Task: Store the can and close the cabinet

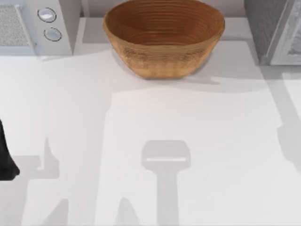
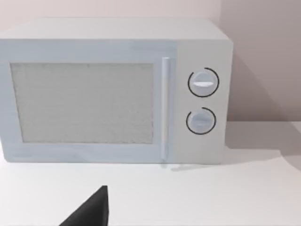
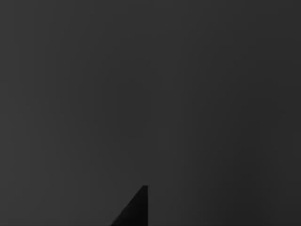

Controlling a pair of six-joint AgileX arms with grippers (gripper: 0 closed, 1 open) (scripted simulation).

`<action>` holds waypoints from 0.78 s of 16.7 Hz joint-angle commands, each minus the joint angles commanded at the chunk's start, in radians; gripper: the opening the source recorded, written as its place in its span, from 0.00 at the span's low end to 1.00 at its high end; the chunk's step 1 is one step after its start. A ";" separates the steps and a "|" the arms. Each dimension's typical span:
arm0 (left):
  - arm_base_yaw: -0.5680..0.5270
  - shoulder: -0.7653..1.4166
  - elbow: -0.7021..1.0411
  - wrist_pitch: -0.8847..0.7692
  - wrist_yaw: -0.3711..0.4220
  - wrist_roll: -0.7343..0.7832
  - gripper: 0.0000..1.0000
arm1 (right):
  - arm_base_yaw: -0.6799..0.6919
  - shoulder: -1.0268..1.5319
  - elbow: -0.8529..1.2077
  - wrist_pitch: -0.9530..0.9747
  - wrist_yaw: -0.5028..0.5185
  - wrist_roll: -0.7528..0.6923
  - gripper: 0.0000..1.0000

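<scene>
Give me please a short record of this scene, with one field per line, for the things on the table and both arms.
back centre: brown woven round basket, empty inside
back left: white microwave oven with two round dials, door closed
back right: grey cabinet, seen in part at the top view's edge
table: white surface
left arm: dark part at the left edge of the top view; its hand tip faces the microwave
right wrist view: dark
can: cannot tell where it is

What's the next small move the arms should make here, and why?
Probably ease the right arm back slightly: its wrist view is dark, and the grey cabinet stands at the top view's far right. The left arm is parked at the left edge, facing the white microwave.
</scene>
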 joint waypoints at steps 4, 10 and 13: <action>0.000 0.000 0.000 0.000 0.000 0.000 1.00 | 0.000 0.000 0.000 0.000 0.000 0.000 1.00; 0.000 0.000 0.000 0.000 0.000 0.000 1.00 | 0.002 0.000 0.000 0.000 0.000 0.000 1.00; 0.000 0.000 0.000 0.000 0.000 0.000 1.00 | -0.003 -0.058 -0.061 0.032 -0.009 -0.007 1.00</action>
